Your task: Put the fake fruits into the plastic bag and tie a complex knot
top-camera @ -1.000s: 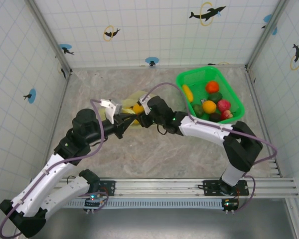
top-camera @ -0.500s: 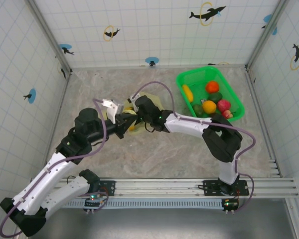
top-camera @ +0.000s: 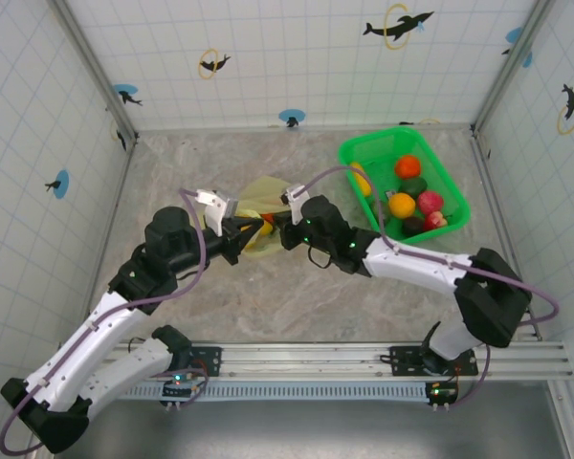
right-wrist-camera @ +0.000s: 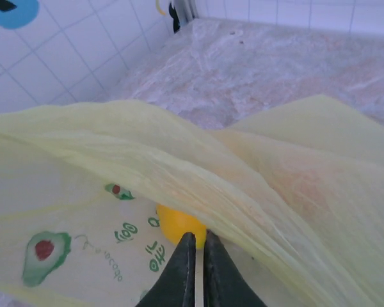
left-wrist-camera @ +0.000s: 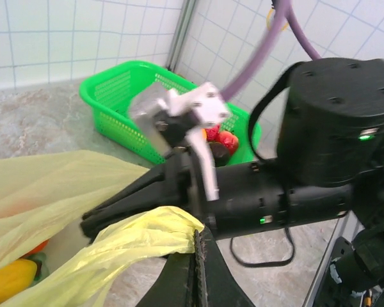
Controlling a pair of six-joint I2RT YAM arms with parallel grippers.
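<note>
Tearing is the main risk here, I think. In the top view the plastic bag (top-camera: 264,194) lies near the middle of the table (top-camera: 268,287), and the left gripper (top-camera: 250,228) and the right gripper (top-camera: 275,222) meet at its near side. Opposite pulls could rip the thin film or spill what is inside, while most fake fruits (top-camera: 402,204) wait in the green tray (top-camera: 383,134) at the far right corner. In the left wrist view the left gripper (left-wrist-camera: 198,256) is clenched on a bunched strip of the crinkly, translucent bag, with the black pointed right gripper (left-wrist-camera: 89,224) just beside it. In the right wrist view the right gripper (right-wrist-camera: 196,246) is closed under a soft fold; whether it caught film I cannot tell. A glossy, rounded yellow fruit (right-wrist-camera: 176,224) shows beside printed avocado marks (right-wrist-camera: 45,252).
</note>
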